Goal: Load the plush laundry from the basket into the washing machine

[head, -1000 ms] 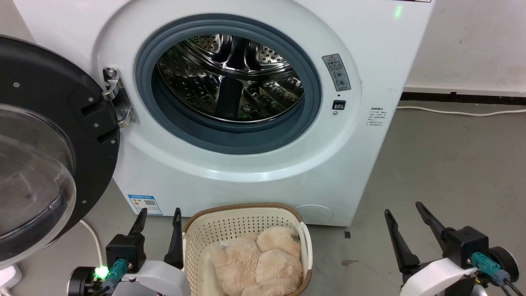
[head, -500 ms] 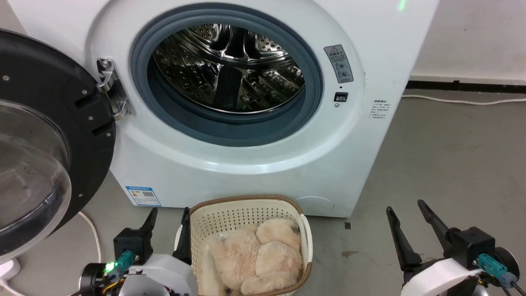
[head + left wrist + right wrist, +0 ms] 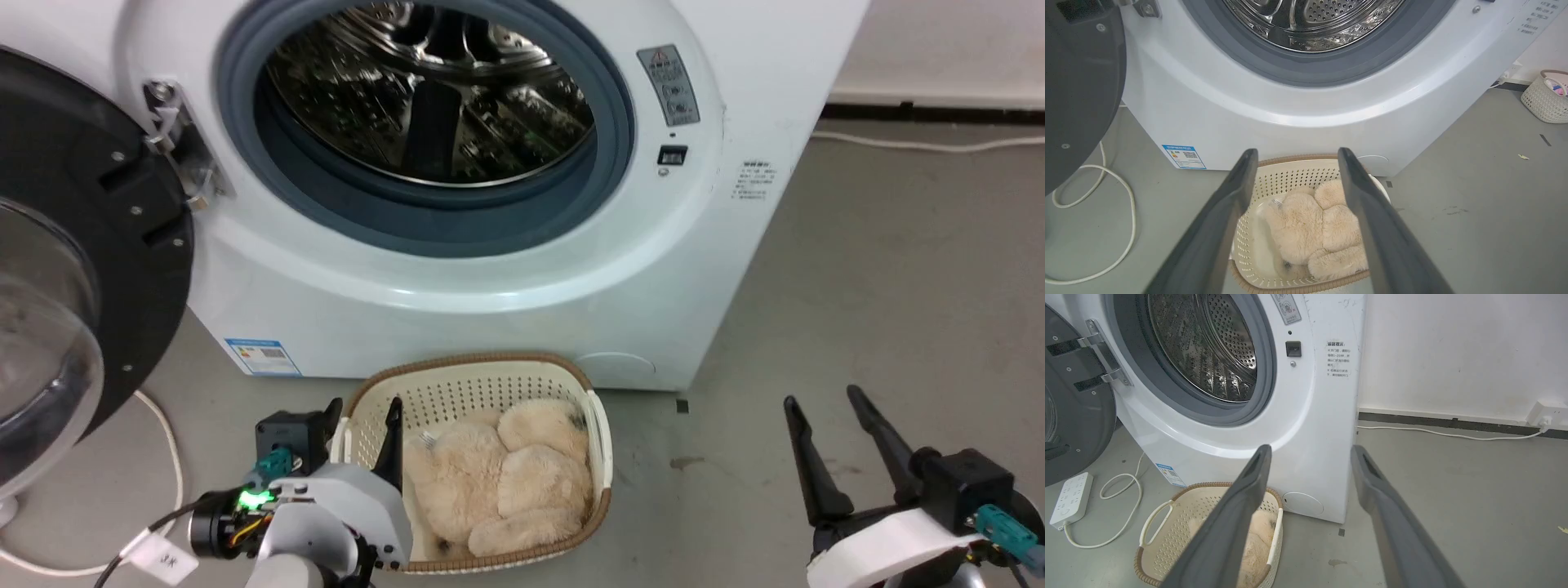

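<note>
The plush laundry [image 3: 498, 482] lies as a cream-beige fluffy bundle in the basket [image 3: 465, 360], which stands on the floor against the washing machine [image 3: 457, 286]. The machine's steel drum [image 3: 424, 90] is empty and its round glass door [image 3: 73, 269] is swung wide to the left. My left gripper [image 3: 365, 404] is open over the basket's left rim, one finger above the inside. In the left wrist view that gripper [image 3: 1297, 152] frames the plush laundry [image 3: 1314, 228] from above, apart from it. My right gripper [image 3: 821, 396] stands open over bare floor to the basket's right.
A white cable [image 3: 155, 457] loops on the floor left of the basket, leading to a power strip [image 3: 1071, 496]. Another cable runs along the wall to an outlet [image 3: 1545, 412]. A second small basket [image 3: 1545, 96] stands far right. The open door blocks the left side.
The head camera has tilted down and the picture has shifted. My left gripper has moved right, from beside the basket to over its left rim. The right gripper has held its place.
</note>
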